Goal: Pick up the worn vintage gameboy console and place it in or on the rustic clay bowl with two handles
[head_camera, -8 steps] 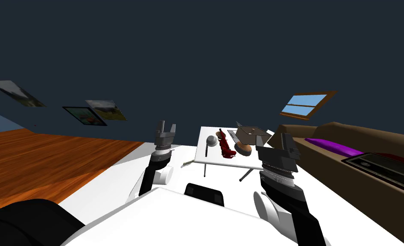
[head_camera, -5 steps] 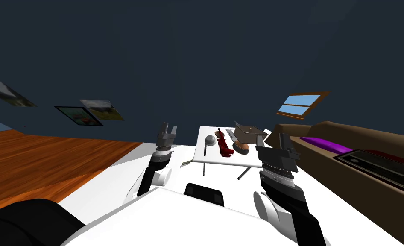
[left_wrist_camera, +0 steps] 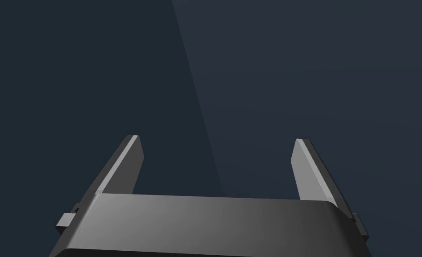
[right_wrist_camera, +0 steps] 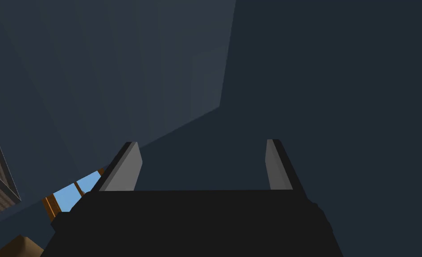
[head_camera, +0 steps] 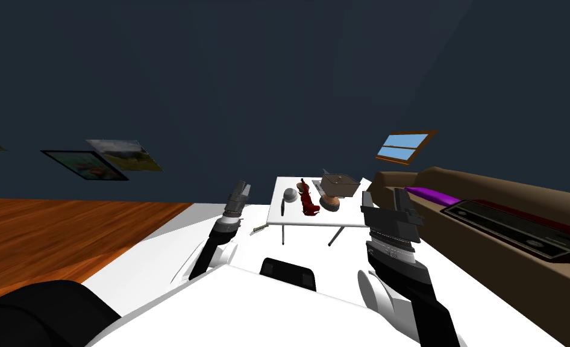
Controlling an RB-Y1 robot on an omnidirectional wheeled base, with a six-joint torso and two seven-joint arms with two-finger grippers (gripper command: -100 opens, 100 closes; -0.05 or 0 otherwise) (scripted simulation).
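A small white table [head_camera: 293, 218] stands ahead of me, well beyond both grippers. On it a brown, rounded bowl [head_camera: 330, 204] sits near the right front. Just behind the bowl lies a thin grey slab [head_camera: 317, 187] that may be the console; it is too small to tell. My left gripper [head_camera: 240, 191] is raised left of the table, leaning toward it, fingers open and empty [left_wrist_camera: 218, 139]. To the table's right, my right gripper [head_camera: 405, 205] is held up, also open and empty [right_wrist_camera: 202, 143].
Also on the table are a grey ball-shaped thing [head_camera: 290, 194], a dark red object [head_camera: 306, 200] and an open grey-brown box [head_camera: 340, 184]. A small stick [head_camera: 258, 229] lies on the white rug [head_camera: 157, 253]. A brown sofa [head_camera: 507, 259] with a purple cushion [head_camera: 428, 196] runs along the right.
The whole view has slid left, so I have turned right, and the table looks a little smaller. My left gripper has tilted toward the table. The right arm has not moved.
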